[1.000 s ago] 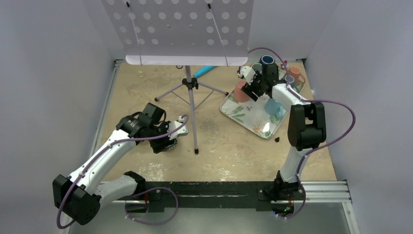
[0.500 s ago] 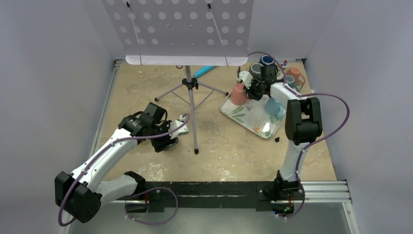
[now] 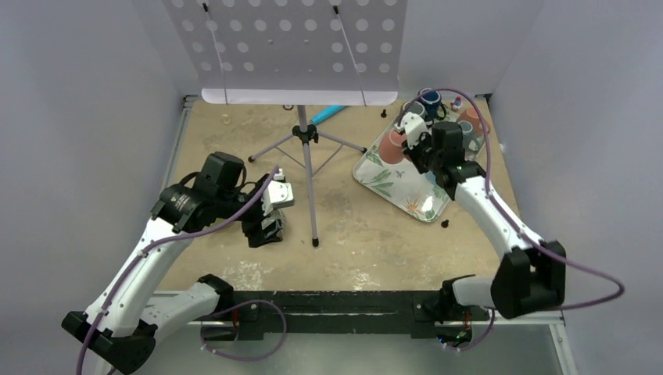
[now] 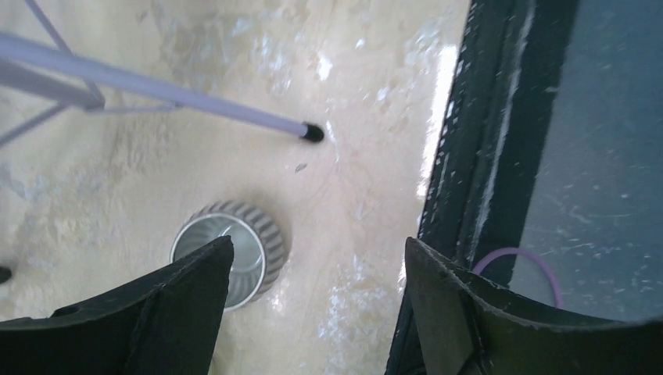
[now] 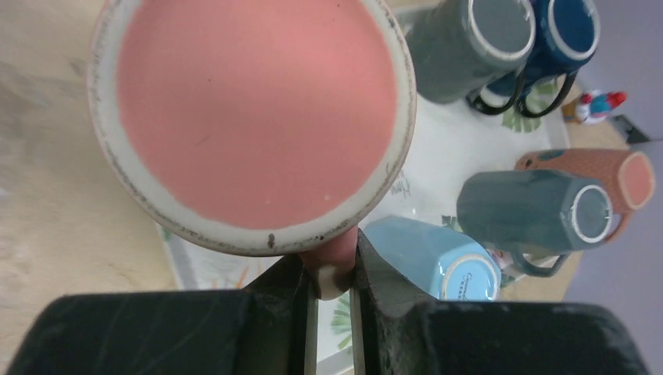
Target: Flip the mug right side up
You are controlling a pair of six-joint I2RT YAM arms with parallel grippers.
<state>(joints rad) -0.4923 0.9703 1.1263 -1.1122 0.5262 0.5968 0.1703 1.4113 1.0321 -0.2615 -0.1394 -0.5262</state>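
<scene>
In the right wrist view the pink mug [image 5: 250, 117] fills the upper left, its flat base with a pale ring facing the camera. My right gripper [image 5: 332, 273] is shut on its handle. From above, that mug [image 3: 393, 146] hangs over the left corner of the floral tray [image 3: 391, 186], with the right gripper [image 3: 414, 144] just beside it. My left gripper [image 3: 264, 226] points down at the table left of the stand. Its jaws [image 4: 317, 258] stand wide open with nothing between them, over a ribbed metal cup [image 4: 254, 230].
Several more mugs lie on the tray: grey [image 5: 469, 43], navy [image 5: 567, 31], dark grey [image 5: 532, 211], light blue [image 5: 422, 254] and terracotta [image 5: 618, 172]. A music stand [image 3: 303, 133] rises mid-table, one foot [image 4: 313, 133] near the left gripper. The black rail [image 3: 352, 301] runs along the near edge.
The right gripper has shut on the pink mug's handle and the arm has drawn back, lifting the mug from the tray's left corner. The left gripper has opened and risen a little.
</scene>
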